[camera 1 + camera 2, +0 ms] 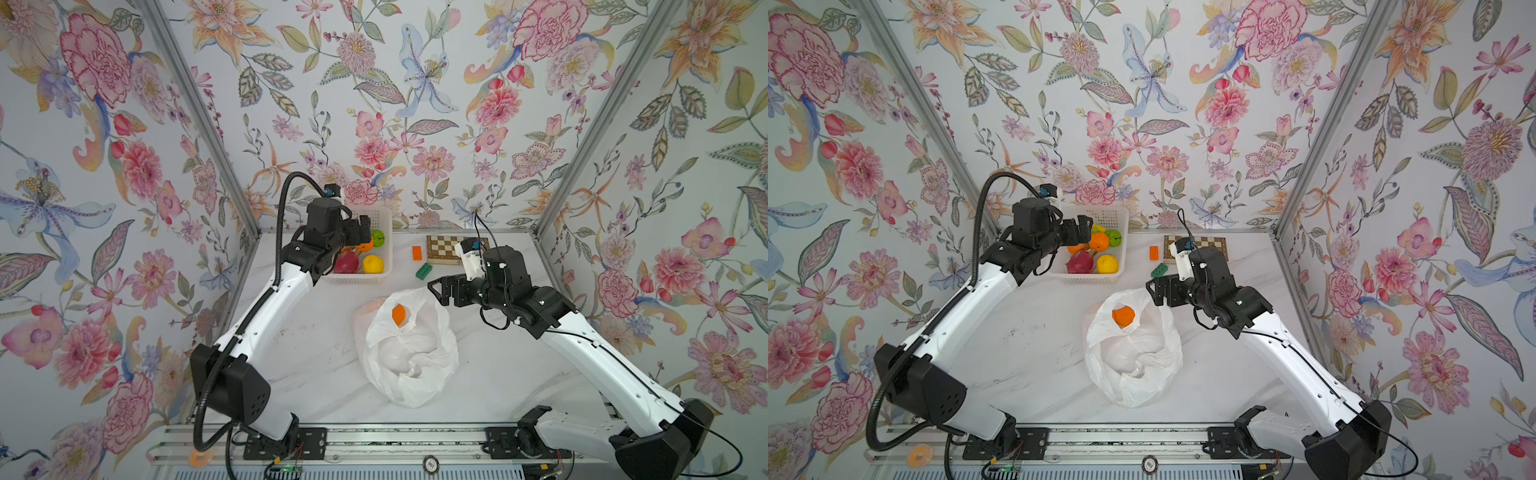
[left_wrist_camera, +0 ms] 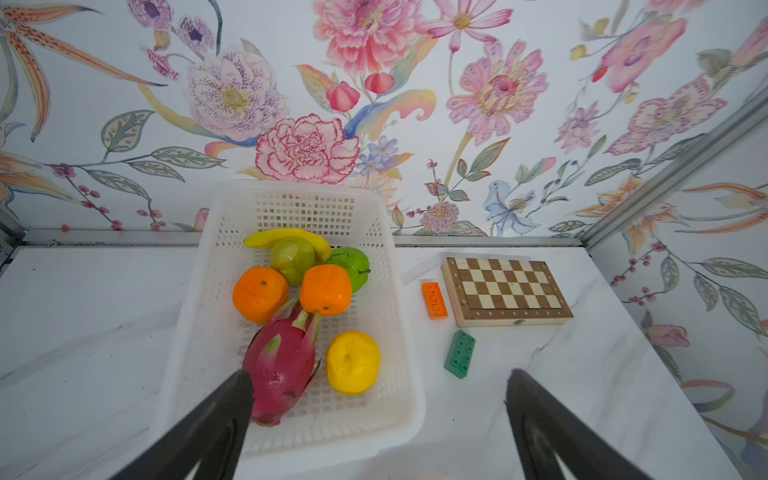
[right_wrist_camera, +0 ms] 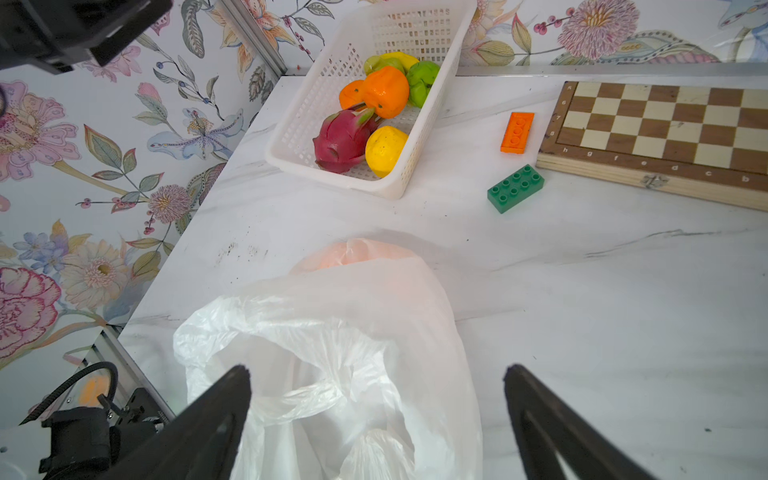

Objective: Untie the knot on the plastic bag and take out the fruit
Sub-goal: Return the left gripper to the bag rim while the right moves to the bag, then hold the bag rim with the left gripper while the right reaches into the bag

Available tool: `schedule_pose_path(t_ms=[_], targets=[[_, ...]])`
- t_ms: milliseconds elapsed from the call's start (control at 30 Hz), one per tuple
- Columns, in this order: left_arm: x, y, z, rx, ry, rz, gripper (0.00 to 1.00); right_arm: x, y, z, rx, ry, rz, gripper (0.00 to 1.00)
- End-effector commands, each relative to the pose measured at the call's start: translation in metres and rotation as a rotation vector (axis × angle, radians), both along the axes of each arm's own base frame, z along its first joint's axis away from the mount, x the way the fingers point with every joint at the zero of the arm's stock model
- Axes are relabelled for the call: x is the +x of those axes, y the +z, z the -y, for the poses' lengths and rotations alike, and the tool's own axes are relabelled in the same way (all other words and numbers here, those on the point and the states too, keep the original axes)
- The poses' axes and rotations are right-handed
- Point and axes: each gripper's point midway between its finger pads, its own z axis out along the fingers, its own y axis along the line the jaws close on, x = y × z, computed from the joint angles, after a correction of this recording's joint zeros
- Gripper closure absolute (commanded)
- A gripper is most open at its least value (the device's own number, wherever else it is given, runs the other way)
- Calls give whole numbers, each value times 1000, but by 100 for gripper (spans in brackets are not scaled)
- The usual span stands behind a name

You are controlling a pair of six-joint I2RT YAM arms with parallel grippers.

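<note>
Marble worktop — basket of oranges, dragon fruit, banana; plastic bag gaping, orange inside — left claw, right claw wide, empty.

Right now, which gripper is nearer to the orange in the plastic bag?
The right. The right gripper, fingers open, hangs above the far right edge of the bag, close to the orange. The left gripper, also open, is over the basket, farther away.
</note>
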Motion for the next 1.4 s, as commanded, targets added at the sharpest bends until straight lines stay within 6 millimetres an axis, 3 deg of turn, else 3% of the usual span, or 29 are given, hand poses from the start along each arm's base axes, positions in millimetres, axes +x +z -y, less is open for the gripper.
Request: schedule_pose_path(t_ms=[0,200,367,533,667,800,900,1033,1367], targets=[[-43,-24,6,71,-57,-97,3,-16,1,-6,50,37,-12,9],[-116,-40,63,11,-352,-155,2,-44,-14,-5,65,80,-42,15],[-143,-72,76,83,-379,-214,2,-68,-28,-7,84,98,-83,19],[-148,-109,80,124,-402,-254,3,-89,-45,-11,73,119,-113,22],[-150,-129,76,184,-413,-294,15,-97,-58,-20,73,119,-141,23],[-149,-119,83,145,-431,-270,39,-95,-63,-37,88,123,-119,24],[-148,-118,86,124,-428,-280,62,-93,-71,-50,80,123,-90,24],[-144,-115,81,109,-369,-295,82,-91,-84,-64,75,123,-53,23],[-129,-85,66,-33,-187,-236,85,-80,-114,-103,70,108,-2,20]])
